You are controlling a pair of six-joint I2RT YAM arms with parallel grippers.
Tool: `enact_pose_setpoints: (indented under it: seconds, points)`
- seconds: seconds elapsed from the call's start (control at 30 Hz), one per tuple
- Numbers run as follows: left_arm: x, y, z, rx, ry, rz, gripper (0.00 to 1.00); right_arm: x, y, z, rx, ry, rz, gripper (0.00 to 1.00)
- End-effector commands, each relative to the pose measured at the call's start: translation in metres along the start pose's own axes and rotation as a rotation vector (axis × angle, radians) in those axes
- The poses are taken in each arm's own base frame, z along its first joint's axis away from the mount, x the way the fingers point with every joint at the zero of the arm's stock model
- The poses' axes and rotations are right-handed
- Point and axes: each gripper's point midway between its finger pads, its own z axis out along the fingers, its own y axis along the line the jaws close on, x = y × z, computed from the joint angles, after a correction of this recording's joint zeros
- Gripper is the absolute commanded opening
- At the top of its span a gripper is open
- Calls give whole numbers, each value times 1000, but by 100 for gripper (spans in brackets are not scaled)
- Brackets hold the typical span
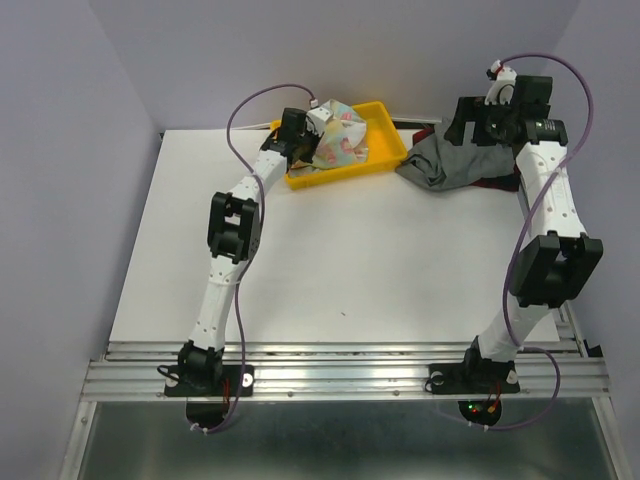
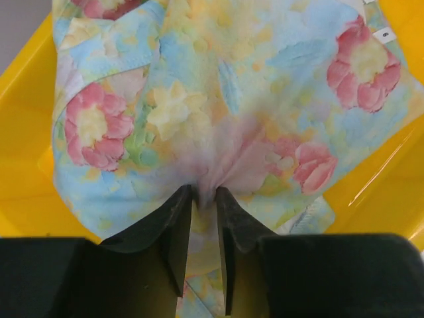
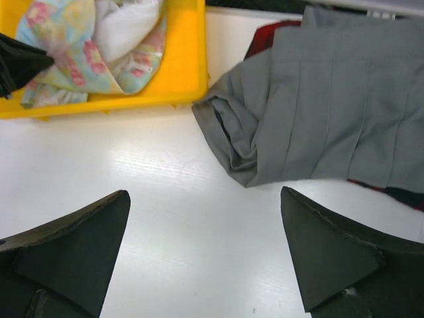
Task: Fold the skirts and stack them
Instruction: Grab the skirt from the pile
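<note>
Last garment seems left: the left gripper (image 2: 204, 192) is clamped on the unfolded floral skirt (image 2: 232, 99) in the yellow tray (image 3: 185, 59), the right gripper (image 3: 204, 193) spread apart over the worktop (image 1: 350, 260) beside the grey skirt (image 3: 331, 112) lying atop the plaid skirt (image 3: 268, 36)

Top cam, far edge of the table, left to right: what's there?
left gripper → floral skirt → grey skirt. Left out because they overlap these: yellow tray, plaid skirt.
</note>
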Motion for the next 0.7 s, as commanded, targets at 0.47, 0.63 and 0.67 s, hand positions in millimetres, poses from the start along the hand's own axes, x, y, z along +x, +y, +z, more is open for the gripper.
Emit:
enact_pose_setpoints:
  seconds: [0.47,0.63,0.67]
  points:
    - [-263,-18,-224,138,-618,30,0,19,7,-11,-25,2,19,100]
    - [-290,-44,-297,169,-686,98,0,25,8,0,-56,22,26,100]
    - [-281,-50,-296,188,-659,95,0,25,8,2,-62,22,26,100]
